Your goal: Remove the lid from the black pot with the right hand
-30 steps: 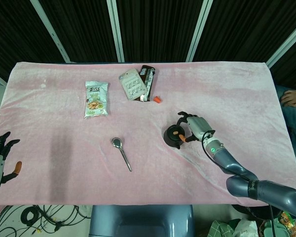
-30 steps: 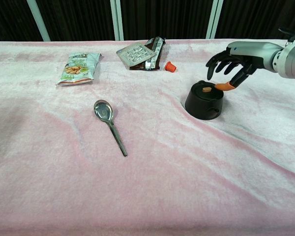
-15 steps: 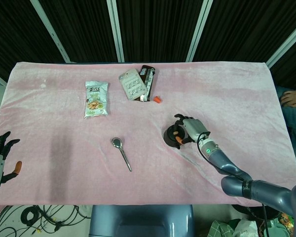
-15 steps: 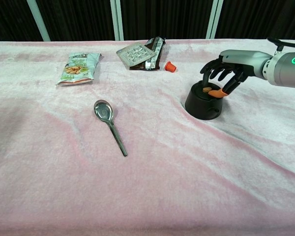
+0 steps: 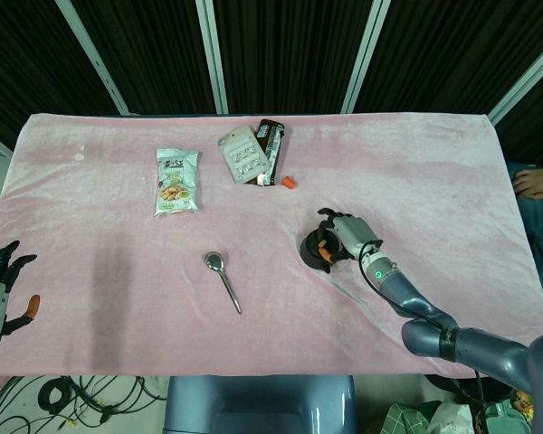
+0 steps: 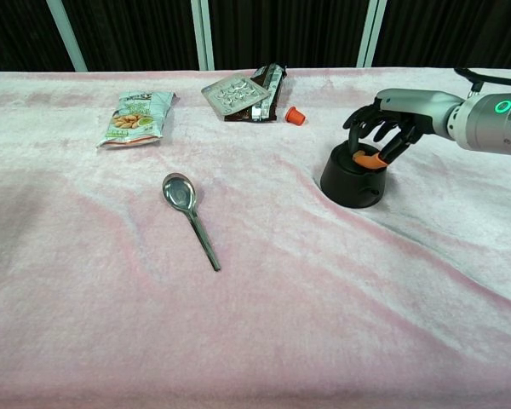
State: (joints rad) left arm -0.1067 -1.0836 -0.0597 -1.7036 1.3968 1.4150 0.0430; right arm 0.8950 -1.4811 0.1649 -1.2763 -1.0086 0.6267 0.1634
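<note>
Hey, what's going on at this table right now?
A two-armed robot is working on the black pot on a pink cloth. Its right hand is on top of the lid, fingers curled around the knob, but the lid is not yet off. Its left hand hangs open at the table's edge. A spoon and snack packets lie untouched.

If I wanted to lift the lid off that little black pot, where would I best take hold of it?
Probably the small tan knob at the centre of the black lid, pinched from straight above. The round black pot stands upright on the pink cloth, so its top is the open side, and the lid's edge looks flush, offering little to grip. The right hand is over that spot, fingers curled down.
</note>
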